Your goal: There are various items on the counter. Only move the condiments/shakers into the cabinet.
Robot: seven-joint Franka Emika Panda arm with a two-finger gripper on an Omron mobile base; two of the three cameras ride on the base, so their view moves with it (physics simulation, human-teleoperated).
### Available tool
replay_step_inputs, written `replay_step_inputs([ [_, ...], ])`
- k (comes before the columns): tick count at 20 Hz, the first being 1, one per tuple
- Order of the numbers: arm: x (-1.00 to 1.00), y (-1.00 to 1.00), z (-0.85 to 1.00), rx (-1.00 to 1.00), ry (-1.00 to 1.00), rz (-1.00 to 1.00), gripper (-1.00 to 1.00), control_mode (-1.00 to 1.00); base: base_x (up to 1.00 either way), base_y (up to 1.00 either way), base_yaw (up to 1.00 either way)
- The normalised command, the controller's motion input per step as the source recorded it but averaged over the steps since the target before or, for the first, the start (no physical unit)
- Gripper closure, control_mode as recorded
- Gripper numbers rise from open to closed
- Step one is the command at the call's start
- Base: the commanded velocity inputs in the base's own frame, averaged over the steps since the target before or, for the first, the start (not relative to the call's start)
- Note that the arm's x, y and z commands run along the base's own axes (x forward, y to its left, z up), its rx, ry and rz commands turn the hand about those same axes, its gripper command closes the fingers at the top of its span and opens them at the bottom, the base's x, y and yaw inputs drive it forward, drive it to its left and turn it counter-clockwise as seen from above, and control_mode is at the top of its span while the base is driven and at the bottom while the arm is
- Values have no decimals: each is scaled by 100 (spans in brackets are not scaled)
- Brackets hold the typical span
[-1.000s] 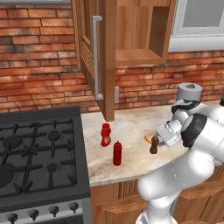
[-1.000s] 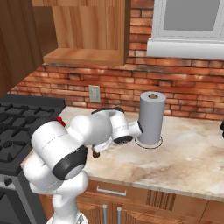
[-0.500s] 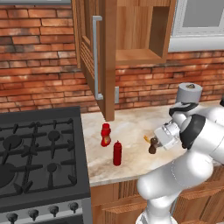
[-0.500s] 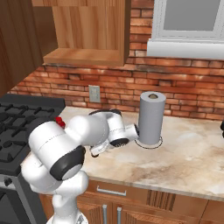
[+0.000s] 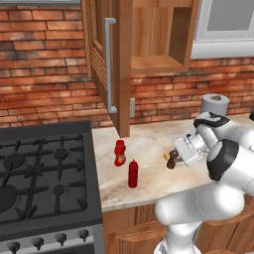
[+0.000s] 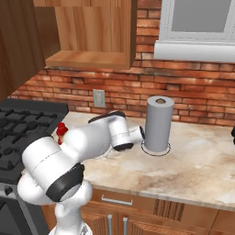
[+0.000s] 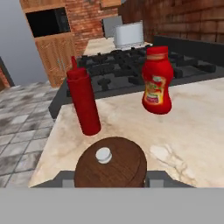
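Just above the beige counter (image 5: 149,141), the small dark brown shaker (image 5: 171,160) is held beside a tiny orange piece (image 5: 165,157). My gripper (image 5: 176,158) reaches it from the right and is shut on it. In the hand view the shaker's round knobbed top (image 7: 110,162) fills the space between my gripper (image 7: 110,178) fingers. The slim red bottle (image 5: 133,173) (image 7: 84,104) and the curvy red squeeze bottle (image 5: 119,153) (image 7: 157,81) stand upright further left, near the stove. Above them the cabinet (image 5: 149,34) has its door (image 5: 101,59) swung open.
A black gas stove (image 5: 44,168) borders the counter's left side. A paper towel roll (image 6: 158,123) stands by the brick wall to the right of my arm. The counter's front edge (image 5: 144,198) runs just before the slim bottle.
The jaws stay shut on the brown shaker. The hand and shaker have shifted only slightly; both red bottles stay where they were.
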Motion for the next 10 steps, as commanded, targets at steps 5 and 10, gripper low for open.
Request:
replay_step_inputs([
  [5,-35,0,100,0,-7,-14,100,-100,0,0,0],
  [10,-28,10,100,0,-1,-18,100,-100,0,0,0],
])
